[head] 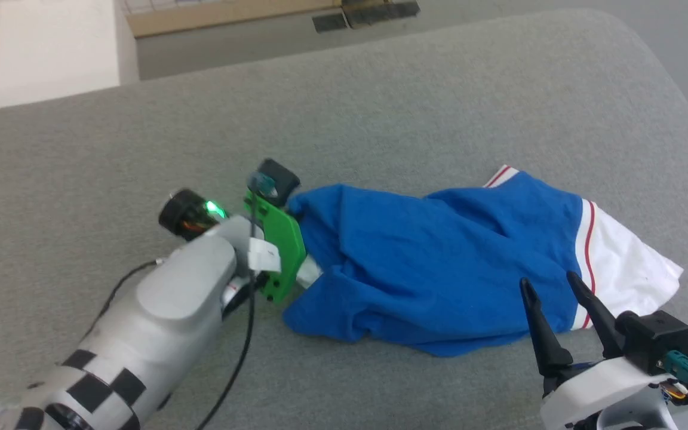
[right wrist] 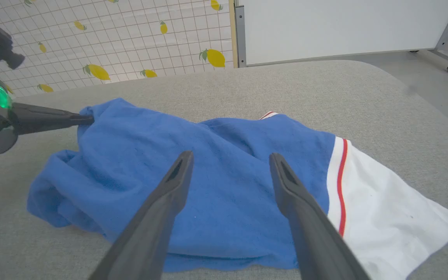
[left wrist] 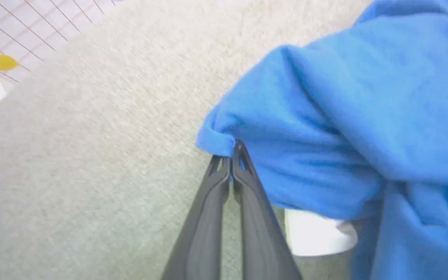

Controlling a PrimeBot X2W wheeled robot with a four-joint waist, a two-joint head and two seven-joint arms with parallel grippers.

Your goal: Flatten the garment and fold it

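The garment [head: 439, 263], a royal-blue T-shirt with a white, red-striped sleeve [head: 624, 269], lies crumpled on the grey table. My left gripper [left wrist: 231, 149] is shut on a blue corner of the garment [left wrist: 325, 116] at the heap's left end, and that corner is lifted a little. From the right wrist view the same left gripper [right wrist: 88, 119] pinches the cloth's upper-left edge. My right gripper [head: 550, 285] stands open at the garment's near right edge, its fingers [right wrist: 169, 190] spread above the blue cloth [right wrist: 216, 163] with nothing between them.
The grey padded table [head: 380, 107] has bare room to the left, behind and in front of the garment. Its rounded far-right corner [head: 630, 36] drops to the floor. A white board on wheels [right wrist: 344, 27] and a lemon-patterned tiled wall [right wrist: 99, 39] stand beyond.
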